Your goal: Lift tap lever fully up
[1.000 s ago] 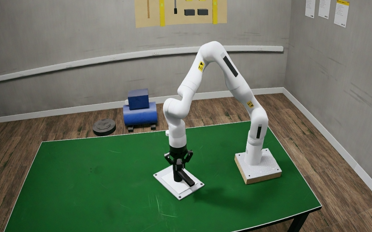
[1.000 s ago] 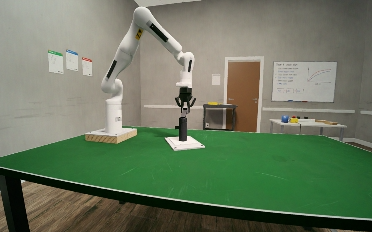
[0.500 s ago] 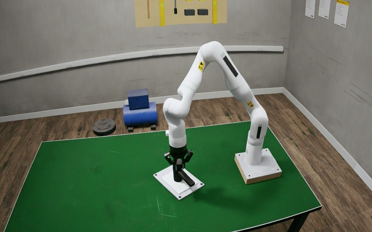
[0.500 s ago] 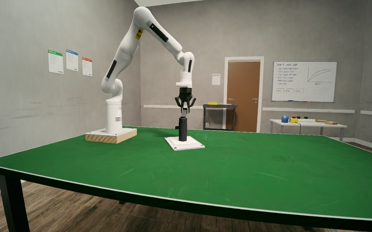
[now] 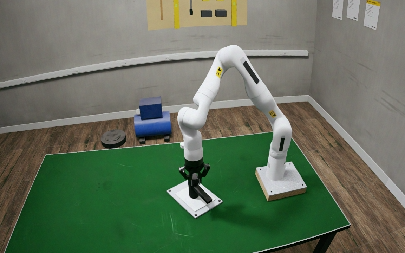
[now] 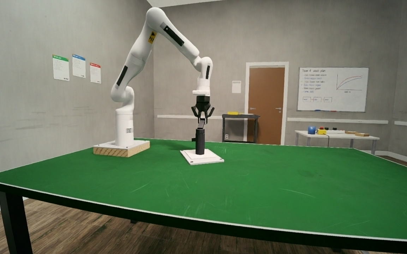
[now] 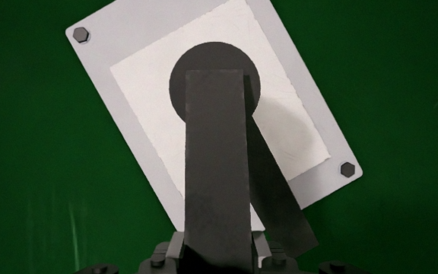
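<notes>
Matte dark-grey tap [image 5: 193, 190]: round post on flat white square plate [image 5: 175, 192], hex bolts at corners, paler textured square inset. Plate sits on green table [image 5: 103, 195], near middle, beside arm's wood-sided base [image 5: 297, 188]. Spout [image 5: 205, 193], flat bar, juts low from post. Lever [image 7: 217, 160]: flat, smooth rectangular strip, raised steeply above post. My gripper [image 5: 194, 181] points down over tap, jaws clamped on lever's free end.
</notes>
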`<state>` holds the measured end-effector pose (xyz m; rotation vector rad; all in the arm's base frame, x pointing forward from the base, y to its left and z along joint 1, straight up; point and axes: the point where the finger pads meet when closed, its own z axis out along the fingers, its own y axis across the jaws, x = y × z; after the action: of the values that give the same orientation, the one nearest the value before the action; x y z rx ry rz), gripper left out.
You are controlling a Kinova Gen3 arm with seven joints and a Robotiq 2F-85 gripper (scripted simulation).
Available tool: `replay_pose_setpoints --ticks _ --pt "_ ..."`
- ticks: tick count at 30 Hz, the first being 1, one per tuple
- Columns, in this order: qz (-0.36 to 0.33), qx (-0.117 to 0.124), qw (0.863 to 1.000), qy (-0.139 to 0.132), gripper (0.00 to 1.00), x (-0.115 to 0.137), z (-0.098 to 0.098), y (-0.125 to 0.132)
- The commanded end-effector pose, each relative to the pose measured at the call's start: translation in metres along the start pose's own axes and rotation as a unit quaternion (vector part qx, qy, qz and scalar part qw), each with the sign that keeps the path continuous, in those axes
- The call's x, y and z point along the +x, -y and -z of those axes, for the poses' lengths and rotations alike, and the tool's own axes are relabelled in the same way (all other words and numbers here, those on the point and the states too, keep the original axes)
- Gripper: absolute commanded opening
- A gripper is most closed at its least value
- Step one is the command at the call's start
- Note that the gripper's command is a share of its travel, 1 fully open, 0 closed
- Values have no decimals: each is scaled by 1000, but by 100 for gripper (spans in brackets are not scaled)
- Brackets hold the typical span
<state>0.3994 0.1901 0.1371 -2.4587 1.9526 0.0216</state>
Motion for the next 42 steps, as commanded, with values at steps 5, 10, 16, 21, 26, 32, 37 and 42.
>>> replay_pose_setpoints --ticks 5,10,16,21,26,32,37,42 --pt "-2 3 1000 -3 10 2 3 1" --pt "-2 3 1000 -3 67 2 3 1" --pt "-2 3 1000 -3 67 2 3 1" --pt "-2 3 1000 -3 67 2 3 1" --pt "-2 3 1000 -3 67 2 3 1" --pt "-2 3 1000 -3 67 2 3 1" --pt "-2 3 1000 -3 67 2 3 1" --pt "-2 3 1000 -3 67 2 3 1"
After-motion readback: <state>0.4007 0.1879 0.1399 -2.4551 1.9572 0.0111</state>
